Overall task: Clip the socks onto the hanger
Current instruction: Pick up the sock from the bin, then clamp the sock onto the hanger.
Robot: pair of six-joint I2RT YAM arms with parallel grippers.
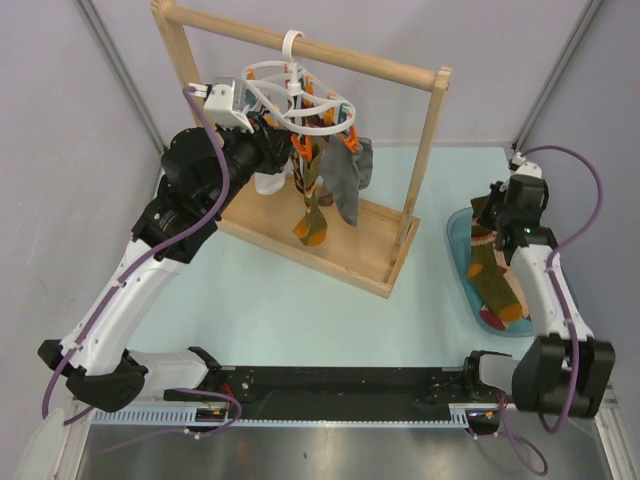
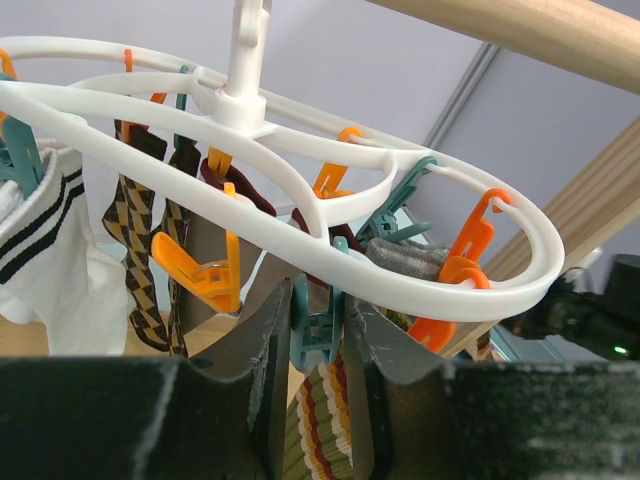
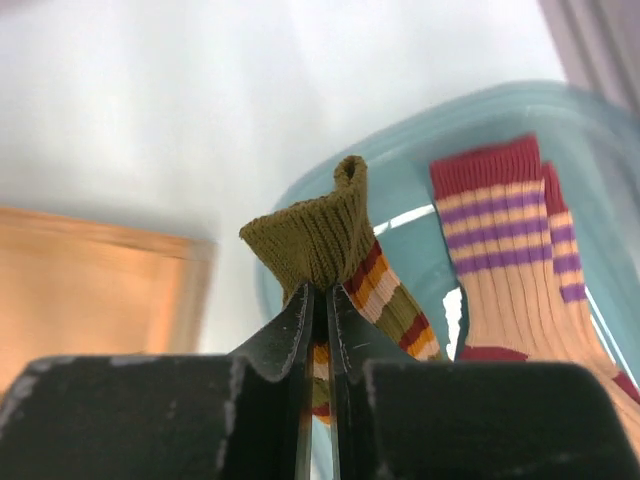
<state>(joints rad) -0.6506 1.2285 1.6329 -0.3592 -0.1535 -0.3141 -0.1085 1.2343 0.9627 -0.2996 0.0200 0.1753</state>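
Left side first: the left gripper (image 2: 314, 300) has its jaws drawn nearly closed on a teal clip of the hanger, just under its ring. Over on the right, the right gripper (image 3: 320, 295) has its jaws pinched tight on the ribbed cuff of an olive-cuffed sock (image 3: 315, 235), above the teal tub (image 3: 400, 180). It's light, limp knit that will likely droop and swing, so the thick folded cuff looks the sound place to hold.

— What surrounds it?
— Plain lilac walls (image 1: 60, 120), with grey posts (image 1: 120, 70) in the corners.
— And underneath?
— A pale mint table (image 1: 300, 310), evenly lit; a wooden rack (image 1: 360, 255) stands on it.
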